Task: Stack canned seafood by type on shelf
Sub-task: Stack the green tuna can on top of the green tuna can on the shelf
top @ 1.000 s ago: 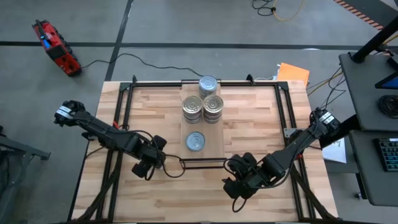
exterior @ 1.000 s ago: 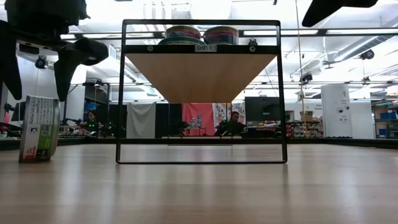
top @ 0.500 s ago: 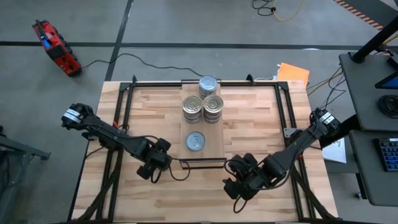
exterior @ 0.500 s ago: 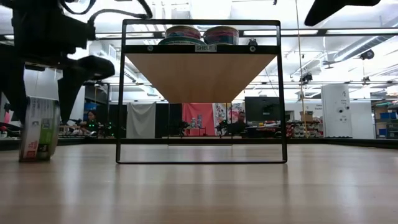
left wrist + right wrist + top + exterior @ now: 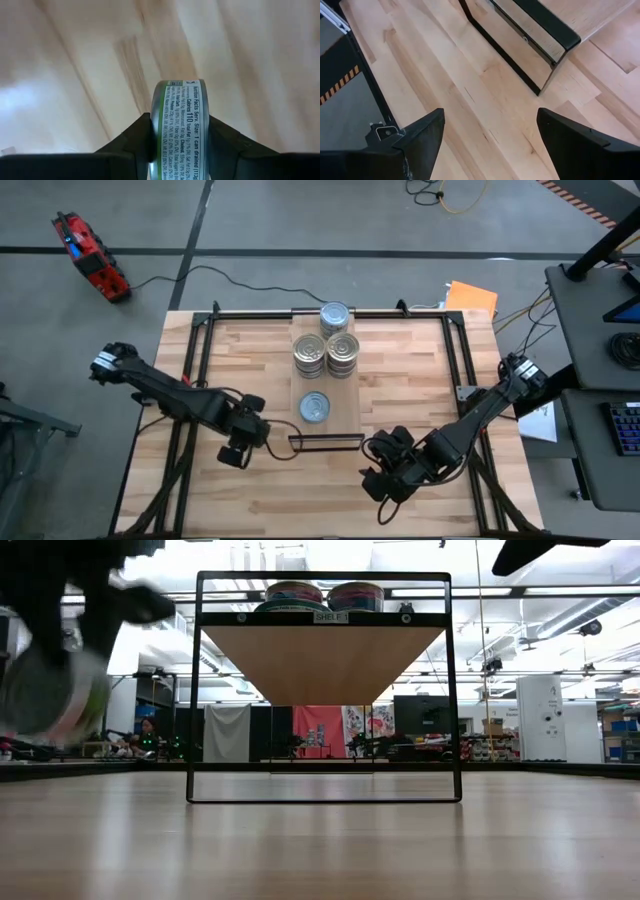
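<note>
Left gripper (image 5: 181, 150) is clamped on a short round metal tin with a green-edged label (image 5: 181, 127), its dark fingers (image 5: 131, 137) pressing the two flat faces, so the tin rides on edge with its round axis running across from finger to finger. In the high view that gripper (image 5: 240, 442) sits at lower centre-left of the frame, just left of the narrow light-wood shelf on its black wire frame (image 5: 345, 405), and the low view shows the blurred tin (image 5: 55, 690) at far left, lifted clear of the wooden table (image 5: 320, 840). The label reads "Nutrition Facts", "Serv. Size: 1 can drained" and "Calories 110"; no brand shows. The shelf lies to the right of the held tin and higher up, and the right arm is the closer one to it. Up there, silver ring-topped tins (image 5: 327, 353) are stacked at the far end, one pale blue-grey topped tin (image 5: 314, 408) sits alone near the front edge, and a small tag on the frame reads "SHELF" (image 5: 331, 616). My guess: the tin must tip flat before it lands. Right gripper (image 5: 490, 137) hangs with jaws wide apart and empty at lower centre-right in the high view (image 5: 385, 477).
</note>
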`<act>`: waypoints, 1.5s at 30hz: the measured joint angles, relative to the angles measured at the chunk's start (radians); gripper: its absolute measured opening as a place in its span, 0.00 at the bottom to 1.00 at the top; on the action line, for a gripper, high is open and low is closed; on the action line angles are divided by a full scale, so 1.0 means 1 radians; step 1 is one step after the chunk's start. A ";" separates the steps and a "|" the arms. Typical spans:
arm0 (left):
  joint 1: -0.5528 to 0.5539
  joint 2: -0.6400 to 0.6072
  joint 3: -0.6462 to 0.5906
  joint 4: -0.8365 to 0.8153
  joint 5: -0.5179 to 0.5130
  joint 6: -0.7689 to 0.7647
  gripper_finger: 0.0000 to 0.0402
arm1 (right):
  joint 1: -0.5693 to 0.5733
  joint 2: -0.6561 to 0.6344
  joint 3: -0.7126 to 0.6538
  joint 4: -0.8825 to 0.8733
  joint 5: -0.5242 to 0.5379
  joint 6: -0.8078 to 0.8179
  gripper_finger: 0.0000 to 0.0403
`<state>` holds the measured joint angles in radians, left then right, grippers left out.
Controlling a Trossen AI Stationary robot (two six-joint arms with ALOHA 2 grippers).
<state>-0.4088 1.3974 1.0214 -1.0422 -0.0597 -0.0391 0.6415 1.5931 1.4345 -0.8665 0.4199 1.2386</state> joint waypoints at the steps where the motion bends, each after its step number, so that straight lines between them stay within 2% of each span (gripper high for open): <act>1: 0.000 -0.016 0.023 -0.007 0.000 -0.028 0.30 | 0.000 -0.002 0.000 0.000 0.001 -0.004 0.77; 9: 0.068 -0.197 0.261 -0.035 -0.030 -0.304 0.30 | -0.014 -0.035 0.000 -0.008 0.000 -0.044 0.76; 12: 0.106 -0.267 0.358 -0.032 -0.157 -0.382 0.30 | -0.032 -0.065 0.000 -0.009 0.001 -0.084 0.74; 17: 0.149 -0.328 0.518 -0.032 -0.513 -0.515 0.30 | -0.092 -0.129 0.000 -0.008 0.001 -0.167 0.70; 18: 0.158 -0.332 0.548 -0.032 -0.555 -0.557 0.30 | -0.106 -0.143 0.000 -0.009 0.001 -0.188 0.69; 23: 0.250 -0.330 0.649 -0.023 -0.575 -0.724 0.30 | -0.193 -0.218 0.000 -0.009 0.002 -0.295 0.61; 28: 0.358 -0.328 0.646 0.092 -0.458 -0.768 0.30 | -0.289 -0.298 0.000 -0.011 0.003 -0.400 0.53; 35: 0.591 -0.281 0.616 0.142 -0.246 -0.749 0.30 | -0.411 -0.396 0.000 -0.011 0.001 -0.559 0.40; 41: 0.851 -0.239 0.542 0.358 0.087 -0.700 0.30 | -0.493 -0.443 0.000 -0.012 -0.001 -0.634 0.27; 45: 1.012 -0.203 0.490 0.452 0.268 -0.698 0.30 | -0.548 -0.448 0.000 -0.012 -0.003 -0.676 0.18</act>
<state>0.6035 1.1941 1.5116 -0.5900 0.2086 -0.7373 0.0937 1.1450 1.4342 -0.8783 0.4169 0.5622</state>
